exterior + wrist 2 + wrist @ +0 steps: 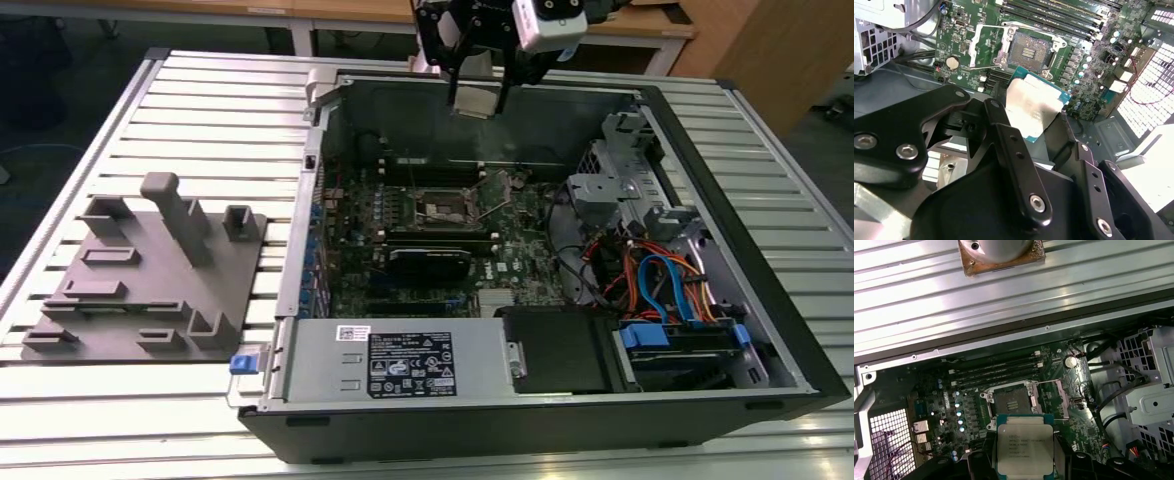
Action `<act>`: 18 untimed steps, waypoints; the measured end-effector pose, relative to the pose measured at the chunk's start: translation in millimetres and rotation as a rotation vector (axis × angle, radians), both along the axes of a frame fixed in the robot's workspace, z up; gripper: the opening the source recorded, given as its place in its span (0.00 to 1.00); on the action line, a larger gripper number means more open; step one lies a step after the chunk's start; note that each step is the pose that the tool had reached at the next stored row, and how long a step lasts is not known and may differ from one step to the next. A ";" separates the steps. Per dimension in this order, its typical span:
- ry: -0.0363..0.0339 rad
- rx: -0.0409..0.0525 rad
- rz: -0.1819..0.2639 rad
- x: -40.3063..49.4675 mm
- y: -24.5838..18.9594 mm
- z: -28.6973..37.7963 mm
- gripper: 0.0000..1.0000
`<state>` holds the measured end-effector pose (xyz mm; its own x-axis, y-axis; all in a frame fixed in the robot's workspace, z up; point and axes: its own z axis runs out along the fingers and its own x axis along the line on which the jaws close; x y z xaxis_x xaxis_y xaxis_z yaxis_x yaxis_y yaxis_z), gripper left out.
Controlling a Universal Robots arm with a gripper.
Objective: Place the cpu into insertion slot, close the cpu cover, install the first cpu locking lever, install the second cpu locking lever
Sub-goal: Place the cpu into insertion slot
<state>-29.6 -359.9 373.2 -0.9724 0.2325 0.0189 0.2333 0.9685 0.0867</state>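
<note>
1. Gripping the cpu (1034,107) by 2 opposite edges, the claw (1030,117) is closed down to the chip's width; its black fingers (1000,125) press against either side, and the dull silver top faces the second wrist view.
2. In the exterior view the claw (477,95) hangs high over the far wall of the open computer case (534,430), with the cpu (477,103) showing as a pale square at its tip; the chip is in the air, well apart from the board below.
3. The insertion slot (442,208) sits near the middle of the green motherboard (514,260), inside the case; its dark square contact field lies exposed in both wrist views (1029,50) (1009,402).
4. The cpu cover (976,46) is swung open and lies just beside the slot, not over it; in the first wrist view the same silvery frame (1060,400) lies on the side of the slot nearer the round coin cell (1070,361).
5. A thin wire locking lever (988,67) runs along the cover's edge; whether it is latched I cannot tell.
6. In the first wrist view the cpu (1025,447) is seen from above, with the slot just beyond it and the long black memory slots (994,371) past that.
7. The case rests on a slatted metal tabletop (200,110); a grey fixture (147,270) lies at the exterior view's left, apart from the case.
</note>
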 end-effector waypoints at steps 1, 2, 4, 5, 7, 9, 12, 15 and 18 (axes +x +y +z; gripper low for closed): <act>0.0000 0.0001 0.000 0.0 0.0 0.0 0.54; 0.0000 0.0000 0.000 0.0 0.0 0.0 0.54; 0.0000 0.0000 0.000 0.0 0.0 0.0 0.54; 0.0000 0.0001 -0.001 0.0 0.0 0.0 0.54; 0.0000 0.0000 -0.002 0.0 0.0 0.0 0.54; 0.0000 0.0000 -0.005 0.0 0.0 0.0 0.54; 0.0000 0.0000 -0.016 0.0 0.0 0.0 0.54; 0.0001 -0.0001 -0.042 0.0 0.0 -0.1 0.54; 0.0001 -0.0002 -0.075 0.0 0.0 -0.2 0.54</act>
